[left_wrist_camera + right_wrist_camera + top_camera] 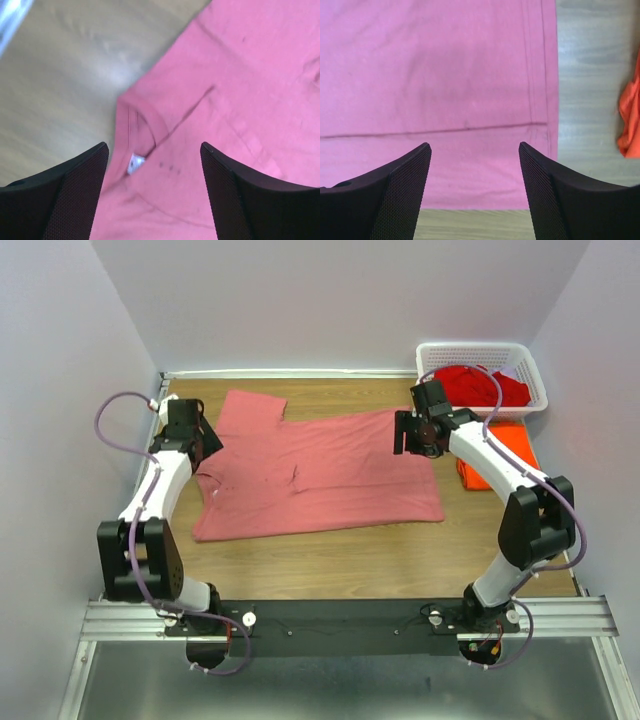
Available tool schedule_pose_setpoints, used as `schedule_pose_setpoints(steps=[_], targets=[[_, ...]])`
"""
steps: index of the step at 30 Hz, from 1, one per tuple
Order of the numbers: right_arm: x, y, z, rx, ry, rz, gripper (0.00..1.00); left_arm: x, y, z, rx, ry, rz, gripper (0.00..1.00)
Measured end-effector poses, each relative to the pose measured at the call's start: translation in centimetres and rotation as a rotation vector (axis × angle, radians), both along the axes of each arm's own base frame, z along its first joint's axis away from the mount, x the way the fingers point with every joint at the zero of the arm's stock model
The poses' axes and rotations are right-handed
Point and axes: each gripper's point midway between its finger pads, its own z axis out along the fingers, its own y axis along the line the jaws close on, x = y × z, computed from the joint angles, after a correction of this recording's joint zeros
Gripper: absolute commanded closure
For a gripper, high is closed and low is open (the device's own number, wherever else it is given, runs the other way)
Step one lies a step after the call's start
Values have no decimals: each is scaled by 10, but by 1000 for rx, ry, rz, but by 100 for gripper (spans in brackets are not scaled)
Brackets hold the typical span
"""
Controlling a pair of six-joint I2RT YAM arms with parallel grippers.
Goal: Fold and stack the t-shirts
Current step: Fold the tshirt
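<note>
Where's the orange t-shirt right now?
In the top view, the orange t-shirt lies at the right, on the near side of the white basket and right of the pink t-shirt, partly hidden by the right arm.

Wood table [330, 555] carried three things. Salmon-pink tee [320, 475] lay across the middle, near side folded in, collar under my left gripper [154, 146], hem corner under my right gripper [474, 145]. Orange tee [518, 440] sat folded just right of my right gripper, apart from the pink one, bare wood between. White basket [470, 346] stood beyond the orange tee, at the far corner.
</note>
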Motion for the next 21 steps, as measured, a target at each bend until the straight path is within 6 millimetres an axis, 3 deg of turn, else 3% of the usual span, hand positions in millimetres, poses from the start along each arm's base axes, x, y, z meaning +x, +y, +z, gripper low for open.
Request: schedule_pose_setpoints(steps=[3,7,11,18,21], targets=[[12,6,3,14,-8,7,24,33,11,5,54,-2,-39,23],[8,12,-5,40,27,28,25,77,27,-16,134,39,-115,29],[3,12,-13,36,49,33,25,99,33,-32,184,59,-191,31],[1,12,-20,34,73,36,25,149,26,-32,213,-5,-342,35],[0,12,-26,30,89,38,25,159,23,-41,219,2,-386,35]])
